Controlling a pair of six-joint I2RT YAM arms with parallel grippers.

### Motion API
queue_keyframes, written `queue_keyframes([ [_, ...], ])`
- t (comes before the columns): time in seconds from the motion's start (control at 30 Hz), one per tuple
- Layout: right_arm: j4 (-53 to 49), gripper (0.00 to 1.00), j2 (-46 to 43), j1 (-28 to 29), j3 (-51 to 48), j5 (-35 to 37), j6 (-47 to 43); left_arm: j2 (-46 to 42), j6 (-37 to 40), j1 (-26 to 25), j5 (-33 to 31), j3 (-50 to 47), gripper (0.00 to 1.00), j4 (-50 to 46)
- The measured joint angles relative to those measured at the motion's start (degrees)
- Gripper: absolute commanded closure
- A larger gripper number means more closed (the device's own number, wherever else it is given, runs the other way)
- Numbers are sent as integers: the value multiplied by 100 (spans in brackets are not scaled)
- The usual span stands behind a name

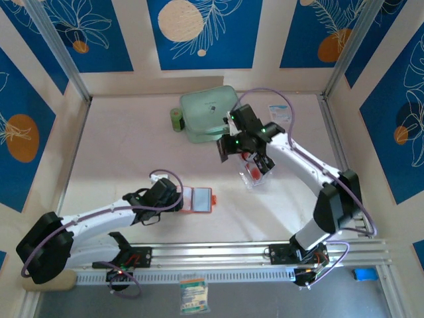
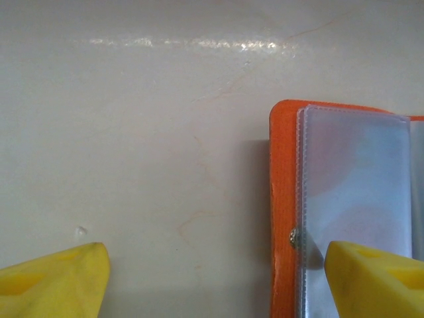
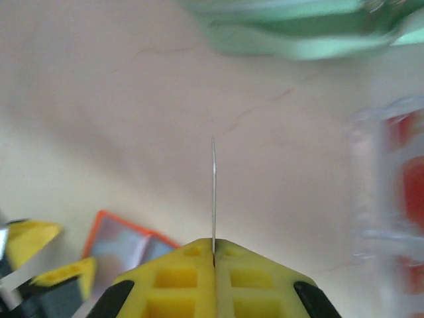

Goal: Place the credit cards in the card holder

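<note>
Right gripper (image 3: 213, 255) has its yellow fingers pressed together on one credit card (image 3: 213, 192), which stands edge-on out of the pinch as a thin line. Seen from above, it hangs over the table (image 1: 132, 146), between the clear rack (image 1: 268, 175) and the mint-green case (image 1: 209, 112). Nearer the arm bases and to its left lies the card holder (image 1: 196, 199), opened flat with its orange cover down and its greyish clear pocket up. Left gripper (image 2: 215, 265) stands wide at the holder's edge, one fingertip (image 2: 377, 278) over the pocket and the other over bare table; whether it presses on the pocket cannot be told. By my reading the task is at an early stage: the pocket looks empty, one card is lifted but not yet at the holder, and red-marked cards (image 1: 251, 171) sit in the rack. Left to do: carry this card across, slide it into the pocket, then fetch the others.
</note>
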Motion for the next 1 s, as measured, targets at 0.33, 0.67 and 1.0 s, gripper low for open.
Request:
queue_keyframes([
  [0.33, 3056, 100, -286, 1189, -2446, -496, 1882, 0, -13, 0, -48, 0, 16, -302],
  [0.67, 4883, 100, 76, 1906, -3316, 306, 2761, 0, -15, 0, -59, 0, 16, -367],
  [1.0, 5528, 100, 221, 2212, -3591, 977, 3141, 4, -17, 0, -57, 0, 16, -367],
])
